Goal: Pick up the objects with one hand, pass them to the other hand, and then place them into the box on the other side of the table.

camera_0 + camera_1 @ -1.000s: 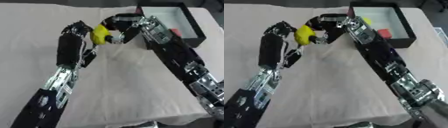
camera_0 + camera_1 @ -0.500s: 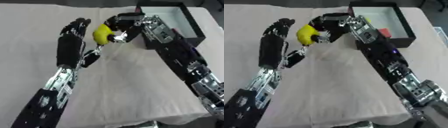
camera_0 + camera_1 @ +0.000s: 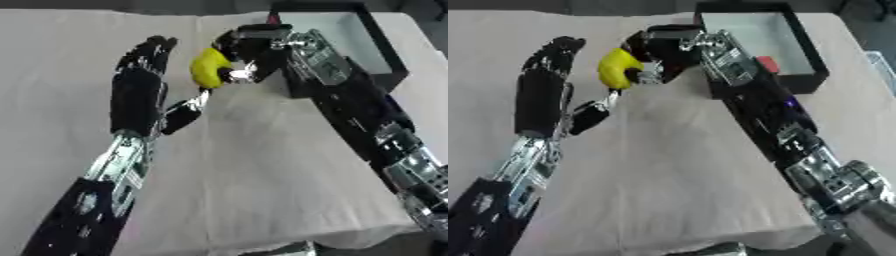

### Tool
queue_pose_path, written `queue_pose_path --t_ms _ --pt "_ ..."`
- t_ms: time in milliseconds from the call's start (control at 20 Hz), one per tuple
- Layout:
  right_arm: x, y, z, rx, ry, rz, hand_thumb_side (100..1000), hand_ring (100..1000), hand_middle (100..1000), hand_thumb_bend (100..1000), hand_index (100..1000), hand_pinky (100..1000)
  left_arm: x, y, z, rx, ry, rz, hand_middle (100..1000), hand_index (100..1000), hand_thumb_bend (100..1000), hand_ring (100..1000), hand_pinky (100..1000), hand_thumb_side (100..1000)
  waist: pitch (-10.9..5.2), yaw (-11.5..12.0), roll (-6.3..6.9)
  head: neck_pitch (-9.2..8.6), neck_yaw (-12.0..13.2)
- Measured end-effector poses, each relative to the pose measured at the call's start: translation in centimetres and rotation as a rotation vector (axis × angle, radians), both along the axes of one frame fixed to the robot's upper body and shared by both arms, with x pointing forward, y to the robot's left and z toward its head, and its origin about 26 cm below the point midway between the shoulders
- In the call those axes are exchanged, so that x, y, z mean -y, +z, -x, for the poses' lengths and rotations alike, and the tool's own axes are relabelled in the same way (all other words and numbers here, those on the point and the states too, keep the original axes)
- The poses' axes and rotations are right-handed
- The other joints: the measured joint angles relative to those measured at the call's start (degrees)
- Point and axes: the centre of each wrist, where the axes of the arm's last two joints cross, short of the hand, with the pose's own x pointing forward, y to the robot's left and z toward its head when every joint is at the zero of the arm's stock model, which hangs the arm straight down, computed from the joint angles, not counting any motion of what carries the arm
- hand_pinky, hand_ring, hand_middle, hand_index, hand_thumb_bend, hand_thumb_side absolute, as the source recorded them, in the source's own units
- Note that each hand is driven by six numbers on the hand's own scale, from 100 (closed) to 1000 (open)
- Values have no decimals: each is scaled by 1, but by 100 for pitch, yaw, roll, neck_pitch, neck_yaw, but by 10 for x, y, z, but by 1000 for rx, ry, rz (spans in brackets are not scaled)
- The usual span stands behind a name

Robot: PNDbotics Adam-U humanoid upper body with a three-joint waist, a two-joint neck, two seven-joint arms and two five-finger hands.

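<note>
Curled round a yellow object (image 3: 617, 67): right hand (image 3: 658, 47), held above the table just left of the black box (image 3: 798, 75). Straight and released beside it: left hand (image 3: 144, 75). Handover seemingly done; placing in the box left.

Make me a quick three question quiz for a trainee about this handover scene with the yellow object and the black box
1. True or false: the left hand is curled round the yellow object.
2. Which hand holds the yellow object? A) left B) right C) neither
3. Fill in: the black box sits at the table's far ____ side.

Key:
1. False; its fingers are straight and apart from the object.
2. B; the right hand grips it.
3. Right.
</note>
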Motion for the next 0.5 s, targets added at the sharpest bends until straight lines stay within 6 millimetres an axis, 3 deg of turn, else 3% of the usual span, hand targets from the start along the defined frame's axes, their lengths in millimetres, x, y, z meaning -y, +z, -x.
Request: queue_pose_path --t_ms 500 --pt "41 17 4 -14 -92 -88 194 800 502 100 364 1000 -11 -4 -4 -13 14 1 738 829 976 737 690 621 -41 -145 105 -6 -34"
